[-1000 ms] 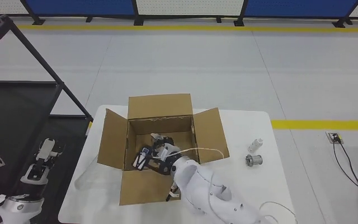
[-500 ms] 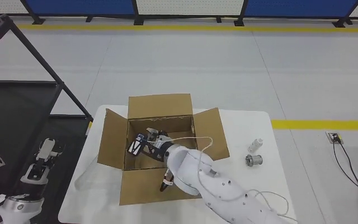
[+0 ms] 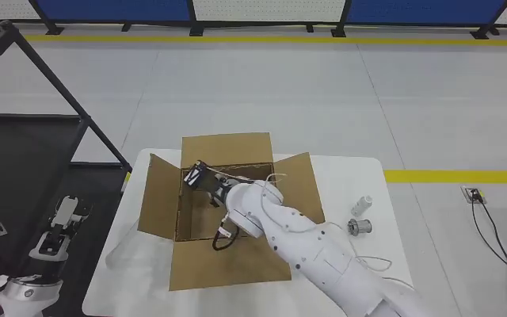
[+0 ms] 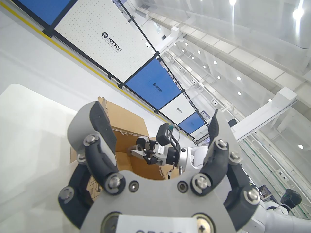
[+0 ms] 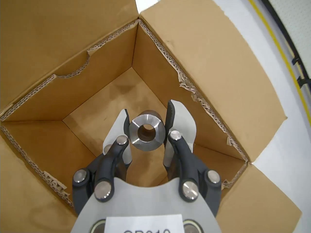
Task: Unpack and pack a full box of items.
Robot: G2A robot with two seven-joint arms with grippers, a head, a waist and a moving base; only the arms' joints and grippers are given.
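An open cardboard box (image 3: 226, 149) stands on the white table (image 3: 348, 174) with all its flaps folded out. My right gripper (image 3: 210, 189) hangs over the box's back left part, shut on a short metal cylinder (image 5: 145, 133) with a hole through it. In the right wrist view the gripper (image 5: 148, 109) holds the cylinder above the bare brown floor of the box (image 5: 194, 49). My left gripper (image 4: 155, 112) is open with nothing between its fingers, low beside the table and pointing up past the box (image 4: 128, 120). It sits off the table's left side (image 3: 63, 215).
To the right of the box, a small white bottle (image 3: 362, 205) and a round metal part (image 3: 359, 227) lie on the table. A black frame (image 3: 71, 111) stands to the left of the table. The table's right half has free room.
My right gripper has moved from the middle of the box toward its back left corner and come down a little, with the metal cylinder in it. The left arm has kept still.
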